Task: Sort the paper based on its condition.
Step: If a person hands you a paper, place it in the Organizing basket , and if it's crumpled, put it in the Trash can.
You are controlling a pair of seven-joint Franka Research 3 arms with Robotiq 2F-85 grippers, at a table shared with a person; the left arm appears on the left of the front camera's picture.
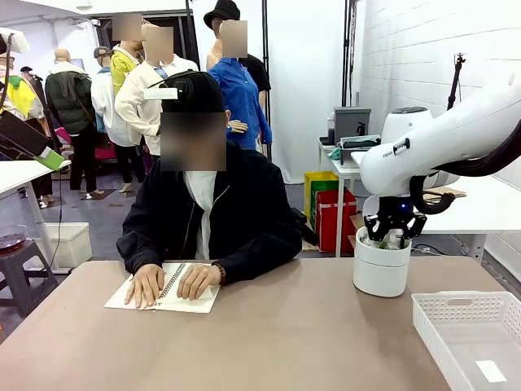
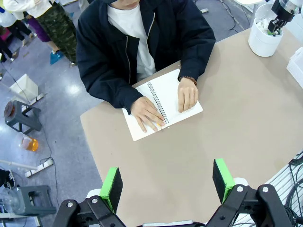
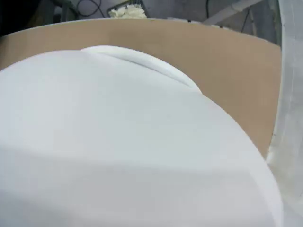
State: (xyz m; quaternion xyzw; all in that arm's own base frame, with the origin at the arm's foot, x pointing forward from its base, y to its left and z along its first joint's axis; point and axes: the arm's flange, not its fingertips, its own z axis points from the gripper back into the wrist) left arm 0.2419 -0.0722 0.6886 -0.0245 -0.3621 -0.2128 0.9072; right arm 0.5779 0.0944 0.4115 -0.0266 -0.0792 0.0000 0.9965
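White crumpled paper seems to sit in the bin mouth, right of frame, under my right gripper; I cannot tell whether it grips. My left gripper hangs wide. Drop-off step, I judge; next, release and lift clear.

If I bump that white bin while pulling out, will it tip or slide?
Likely slides: the white bin stands on smooth tabletop. It looks fairly tall, so the right gripper catching its rim might tip it.
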